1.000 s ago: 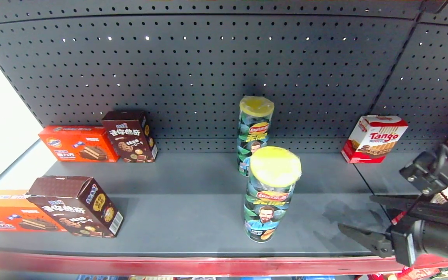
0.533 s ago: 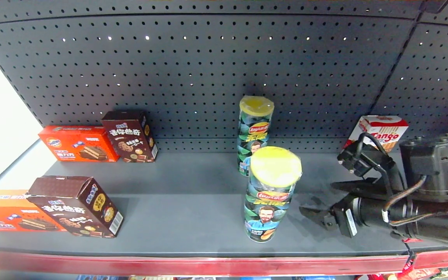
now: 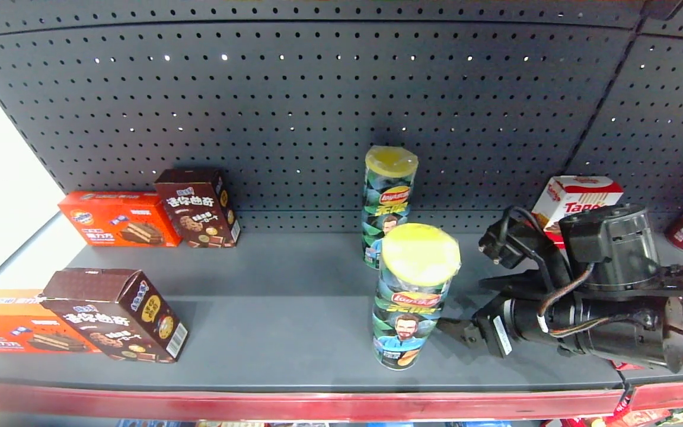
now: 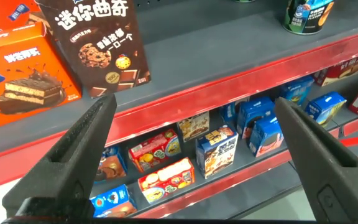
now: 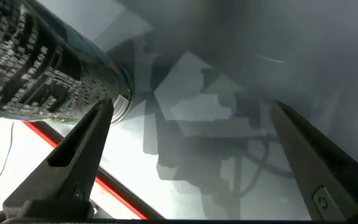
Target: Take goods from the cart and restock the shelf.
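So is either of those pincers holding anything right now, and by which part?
Nothing is held. The right pincer is open beside the front chips can, not closed on it; the left pincer is open too and empty.

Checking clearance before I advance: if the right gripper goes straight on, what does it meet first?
Most likely the front green cylindrical chip can with the yellow lid: the open right gripper points at its lower side, though depth is unclear.

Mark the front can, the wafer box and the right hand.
Front can [image 3: 415, 299], head view, middle of its label.
Wafer box [image 3: 567, 198], head view, its front face.
Right hand [image 5: 190, 104], right wrist view, midway between its fingertips.
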Robot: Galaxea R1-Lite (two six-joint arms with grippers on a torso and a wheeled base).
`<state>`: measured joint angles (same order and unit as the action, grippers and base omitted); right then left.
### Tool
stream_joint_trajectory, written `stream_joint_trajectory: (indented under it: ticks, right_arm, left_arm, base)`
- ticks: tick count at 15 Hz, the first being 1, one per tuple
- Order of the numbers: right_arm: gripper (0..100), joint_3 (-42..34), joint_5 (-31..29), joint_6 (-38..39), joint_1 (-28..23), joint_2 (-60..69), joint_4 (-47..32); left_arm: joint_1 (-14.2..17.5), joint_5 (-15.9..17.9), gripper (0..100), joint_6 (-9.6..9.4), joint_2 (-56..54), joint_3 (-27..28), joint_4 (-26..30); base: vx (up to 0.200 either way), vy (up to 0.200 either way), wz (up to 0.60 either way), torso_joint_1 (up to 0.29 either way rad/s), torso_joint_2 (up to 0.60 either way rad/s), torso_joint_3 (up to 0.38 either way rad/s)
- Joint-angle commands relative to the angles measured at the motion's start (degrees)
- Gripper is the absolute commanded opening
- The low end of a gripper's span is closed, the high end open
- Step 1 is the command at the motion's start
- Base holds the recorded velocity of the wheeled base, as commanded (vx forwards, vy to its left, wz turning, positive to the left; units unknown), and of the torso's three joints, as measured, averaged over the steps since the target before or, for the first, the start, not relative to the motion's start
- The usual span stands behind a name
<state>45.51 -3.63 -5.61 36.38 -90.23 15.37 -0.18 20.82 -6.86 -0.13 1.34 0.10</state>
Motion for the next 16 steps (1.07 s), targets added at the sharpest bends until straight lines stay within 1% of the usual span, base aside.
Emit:
stream_joint_trajectory:
  ticks: [1,16]
  right_arm:
    - [100,0.28,0.03,-0.02,0.36,-0.82,0.10]
    - [100,0.90,-0.06,-0.02,1.59,-2.49,0.45]
  left_arm:
    - [0.01,0.01,100,0.01,0.13,-0.02,-0.01]
    - [0.01,0.01,100,0.01,0.13,-0.02,-0.01]
  base:
    - [0.000,0.000,0.00,0.000,0.00,0.000]
    - [0.000,0.000,0.00,0.000,0.00,0.000]
